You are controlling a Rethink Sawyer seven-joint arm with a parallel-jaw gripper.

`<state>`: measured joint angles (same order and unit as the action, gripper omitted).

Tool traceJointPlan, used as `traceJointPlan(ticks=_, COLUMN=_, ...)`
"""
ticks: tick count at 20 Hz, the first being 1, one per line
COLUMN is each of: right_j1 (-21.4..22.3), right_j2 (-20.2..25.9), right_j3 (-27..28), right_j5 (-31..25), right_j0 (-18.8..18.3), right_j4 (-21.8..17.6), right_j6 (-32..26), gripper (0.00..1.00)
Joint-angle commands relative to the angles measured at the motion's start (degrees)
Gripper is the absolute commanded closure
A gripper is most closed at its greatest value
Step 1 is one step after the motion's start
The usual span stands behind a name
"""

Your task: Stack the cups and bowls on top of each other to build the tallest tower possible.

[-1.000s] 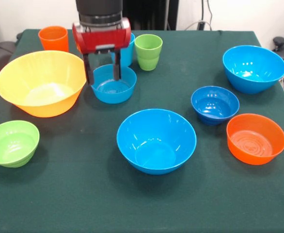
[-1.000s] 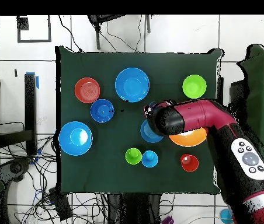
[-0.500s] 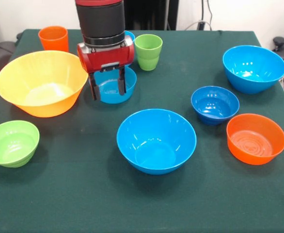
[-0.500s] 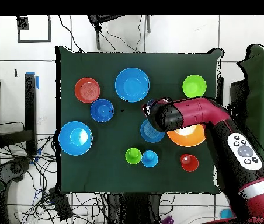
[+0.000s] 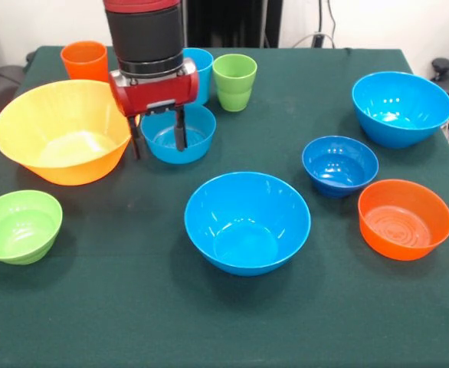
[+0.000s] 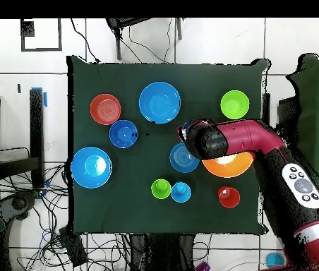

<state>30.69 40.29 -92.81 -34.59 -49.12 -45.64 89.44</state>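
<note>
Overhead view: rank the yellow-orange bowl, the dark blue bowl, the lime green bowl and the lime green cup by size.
1. Yellow-orange bowl, though the arm covers part of it.
2. Dark blue bowl and lime green bowl: too alike to rank.
3. Lime green cup.

The arm is dark red with a black cylindrical wrist and a glossy red block beneath it; the gripper has two thin black fingers. A grey button panel sits on the forearm
</note>
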Motion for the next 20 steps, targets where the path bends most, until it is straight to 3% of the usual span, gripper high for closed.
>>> traceJointPlan(ticks=1, right_j1=5.1, right_j2=2.9, right_j3=-3.9, right_j5=-6.0, right_j0=-2.4, right_j4=0.5, right_j6=-15.3, gripper=0.00)
traceJointPlan(ticks=4, right_j1=10.0, right_j2=3.3, right_j3=-9.0, right_j5=-5.2, right_j0=-3.8, right_j4=2.0, right_j6=-12.0, gripper=0.00)
traceJointPlan(ticks=10, right_j1=13.5, right_j2=3.2, right_j3=-12.4, right_j5=-5.5, right_j0=-4.6, right_j4=3.4, right_j6=-9.9, gripper=0.00)
traceJointPlan(ticks=20, right_j1=11.9, right_j2=3.6, right_j3=-12.4, right_j5=-4.9, right_j0=-5.4, right_j4=2.4, right_j6=-11.1, gripper=0.00)
